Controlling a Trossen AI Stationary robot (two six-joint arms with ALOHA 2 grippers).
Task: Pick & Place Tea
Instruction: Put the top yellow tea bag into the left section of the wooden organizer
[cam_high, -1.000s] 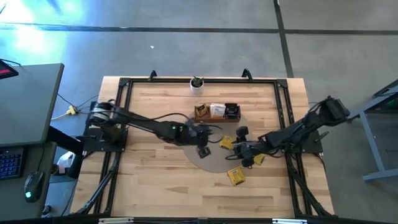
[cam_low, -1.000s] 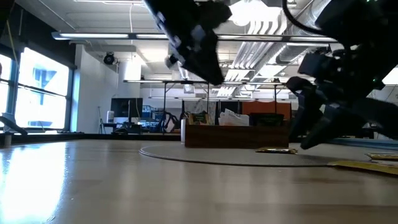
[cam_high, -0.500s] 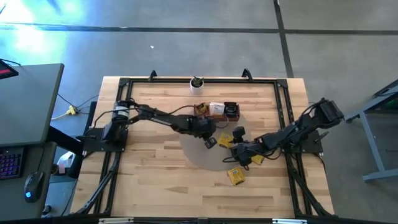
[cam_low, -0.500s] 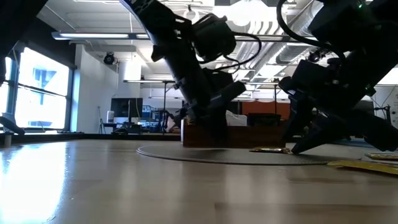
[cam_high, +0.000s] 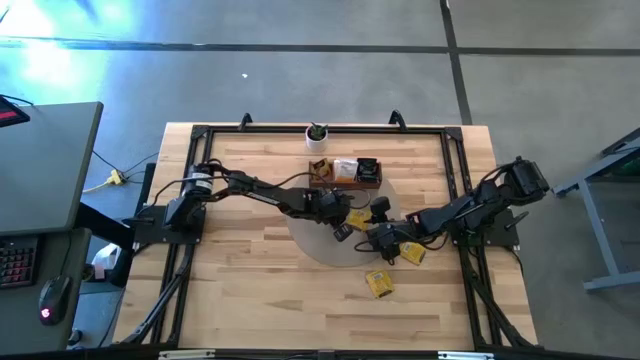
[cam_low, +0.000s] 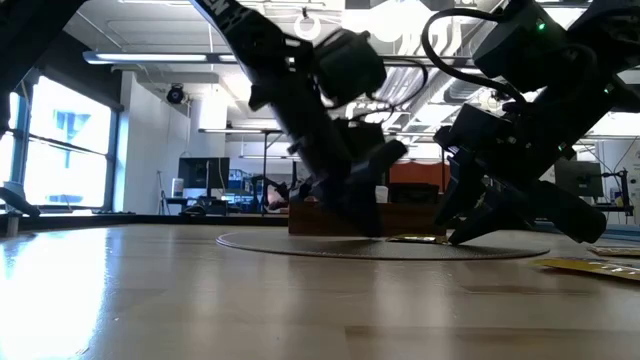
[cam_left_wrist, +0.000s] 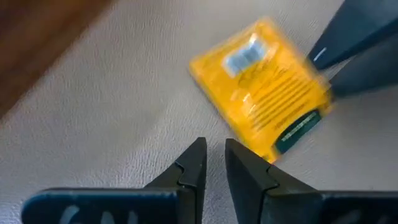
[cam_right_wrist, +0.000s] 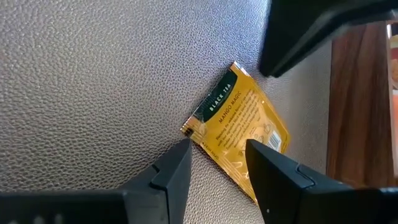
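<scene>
overhead, table-level, two close wrist views

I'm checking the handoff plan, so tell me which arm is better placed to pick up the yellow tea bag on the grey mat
Right, probably. The right gripper has open fingers straddling the edge of the yellow tea bag on the grey mat. The left gripper is also beside it, but its fingers stand nearly together with nothing between them.
</scene>
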